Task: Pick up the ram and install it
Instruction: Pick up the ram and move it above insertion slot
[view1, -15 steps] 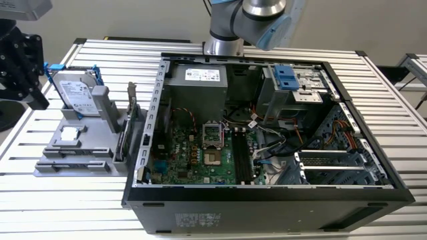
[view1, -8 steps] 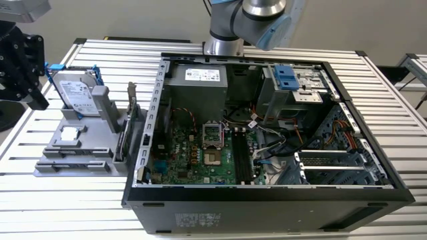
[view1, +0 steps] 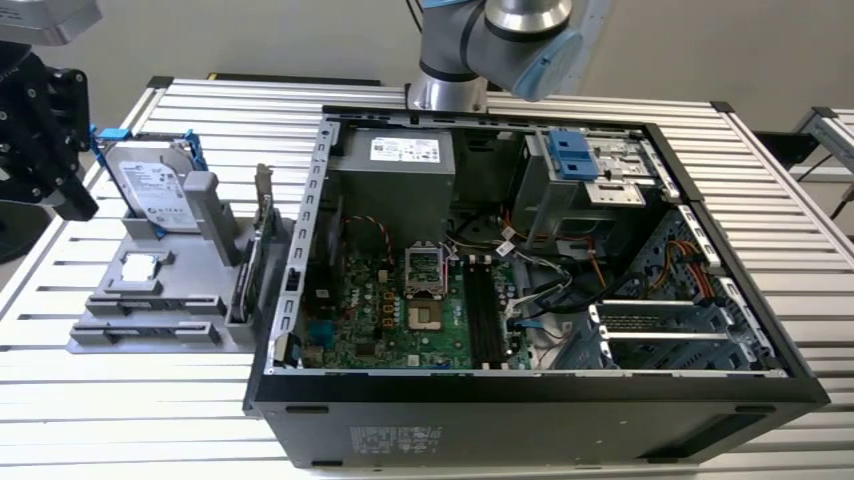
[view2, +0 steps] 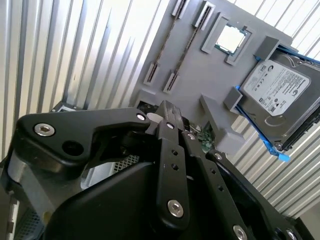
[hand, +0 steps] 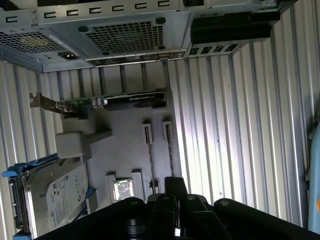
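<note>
Black jointed tool (view2: 167, 112) hovers over the grey holder tray (view2: 195, 75) — spread or closed, cannot tell. The thin dark ram stick (view2: 162, 45) stands on edge — likely light, stiff, fragile; best gripped mid-length across its flat faces.

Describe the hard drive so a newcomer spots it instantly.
Beside the open black computer case, on the exterior view's left, sits a grey plastic fixture tray. At its far end leans the silver rectangular hard drive, the only part in a blue frame.

Table (view1: 134, 400) is ribbed shiny metal, tray (view1: 167, 285) matt plastic
</note>
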